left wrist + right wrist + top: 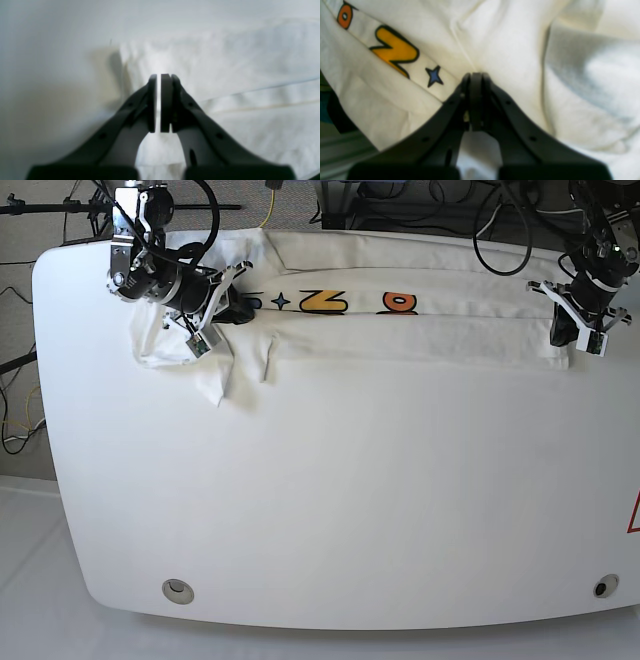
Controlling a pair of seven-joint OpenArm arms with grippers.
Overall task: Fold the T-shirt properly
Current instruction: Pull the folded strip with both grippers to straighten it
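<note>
Left wrist view: the left gripper (158,102) has its jaws almost pressed together, a thin bright slit between the pads. Whether a layer of cloth sits in that slit, I cannot tell. The shirt (225,75) fills the right and centre of the picture in flat, faintly creased layers; the bare table (50,75) lies to the left, so the gripper sits right at a cloth edge.

Right wrist view: the right gripper (475,100) has its jaws pressed together on a bunched fold of the shirt (507,50), creases running out from the tips. The yellow letter (395,53), a blue star (433,75) and part of an orange letter (344,16) lie on a narrow strip just left of the pinch. The table edge shows at lower left.

Base view: the shirt (420,330) lies as a long narrow band along the far edge of the table (330,510), print showing in a strip. The right gripper (228,305) holds one end, where loose cloth hangs toward the near side; the left gripper (578,330) is at the other end.

Judgement: a lengthwise fold looks made, and the ends are now being handled. The next move probably calls for carrying one end across toward the other, lifted enough not to drag the layers apart. The near half of the table offers wide open room; the far edge, with cables beyond it, leaves little.
</note>
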